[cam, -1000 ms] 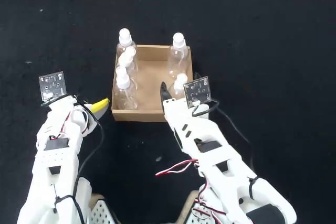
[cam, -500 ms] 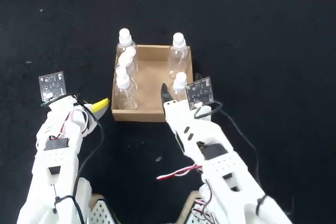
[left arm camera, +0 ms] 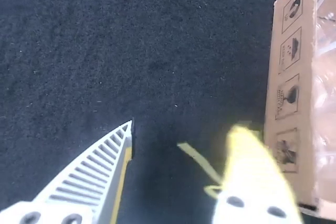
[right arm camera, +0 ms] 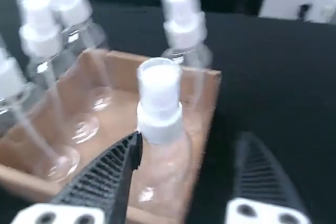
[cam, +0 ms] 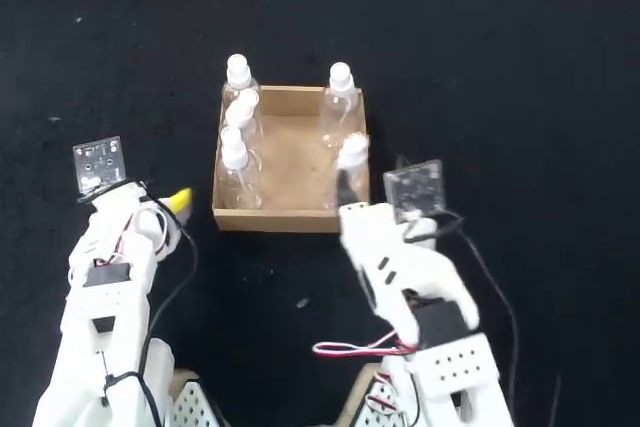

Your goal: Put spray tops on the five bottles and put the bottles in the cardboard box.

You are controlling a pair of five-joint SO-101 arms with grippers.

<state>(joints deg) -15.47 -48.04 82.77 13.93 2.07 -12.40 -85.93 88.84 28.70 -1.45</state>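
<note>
Cardboard box holds five bottles

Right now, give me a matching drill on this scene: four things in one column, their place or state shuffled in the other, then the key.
Things
1. left tool
2. right tool
3. cardboard box
4. far right bottle

Place or state
a. open, at the box's near right corner
b. standing capped inside the box
c. open, over bare table left of the box
d. brown, with bottles standing in it

Pairs: 1-c, 2-a, 3-d, 4-b
</note>
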